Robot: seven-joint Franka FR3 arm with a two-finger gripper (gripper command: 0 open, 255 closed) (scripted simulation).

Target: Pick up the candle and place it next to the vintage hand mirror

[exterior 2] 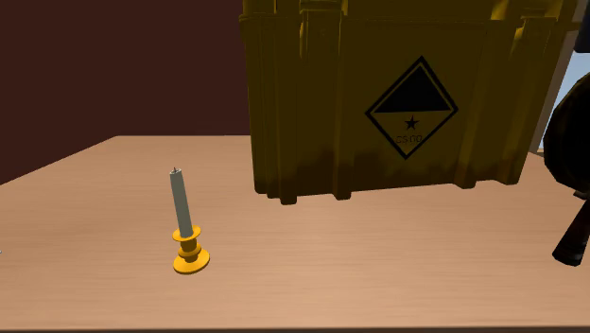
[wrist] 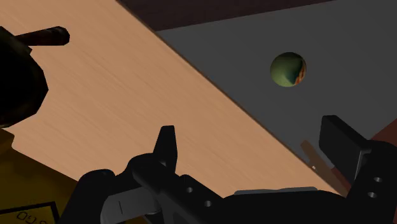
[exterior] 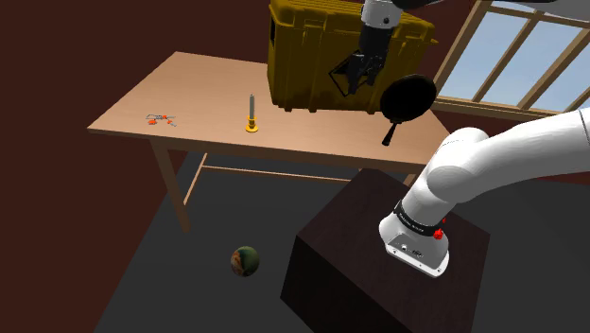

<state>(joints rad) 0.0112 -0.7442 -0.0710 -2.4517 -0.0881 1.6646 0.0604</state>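
The yellow case (exterior 2: 312,95) carries a black diamond label (exterior 2: 410,106) with a star and small writing that seems to read "CS:GO". It stands on a light wooden tabletop (exterior: 189,95) against a dark reddish-brown wall, with a window (exterior: 529,57) at the upper right and a dark grey floor where a green-brown ball (exterior: 245,261) lies. The grey candle (exterior: 251,106) stands upright in a yellow holder at the shoulder view's centre, well left of the black hand mirror (exterior: 408,97). The gripper (wrist: 250,130) hangs open and empty by the case.
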